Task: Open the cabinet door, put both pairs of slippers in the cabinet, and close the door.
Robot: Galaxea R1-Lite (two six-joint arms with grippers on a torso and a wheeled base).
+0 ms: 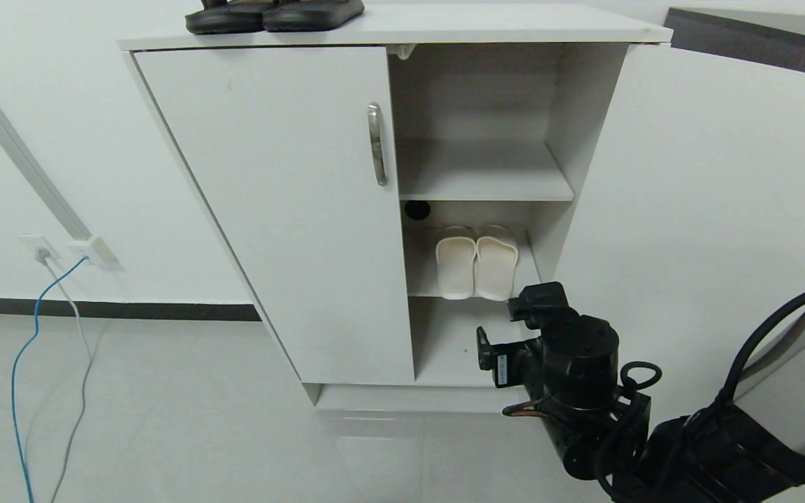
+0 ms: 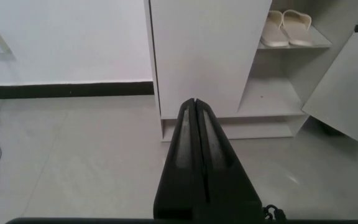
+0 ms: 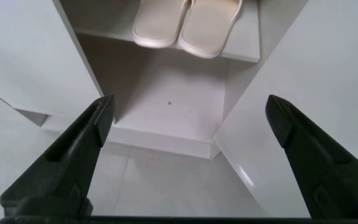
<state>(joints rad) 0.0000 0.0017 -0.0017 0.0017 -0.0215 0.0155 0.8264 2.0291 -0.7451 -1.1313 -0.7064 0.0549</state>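
White laminate covers the cabinet [image 1: 486, 24], whose right door [image 1: 710, 175] stands swung open and runs out past the head view's edge, so its far side is cut off. The left door [image 1: 270, 209] is closed, hiding everything behind it, and it carries a metal handle [image 1: 376, 143].

The black slippers [image 1: 273, 14] lie on the cabinet's top board, high above both sets of jaws. Only their near ends show, so I cannot tell how they are arranged farther back.

The white slippers [image 1: 476, 260] sit side by side, touching, on the middle shelf of the open half. They are just above and beyond the right gripper [image 1: 504, 325]. Its 2 fingers [image 3: 73, 162] are spread wide with nothing between them, and they face the bare bottom compartment beneath that shelf.

The left gripper [image 2: 194, 109] hangs well back from the cabinet over the floor, its jaws pressed together on nothing. The white slippers are far ahead of it and off to the side.
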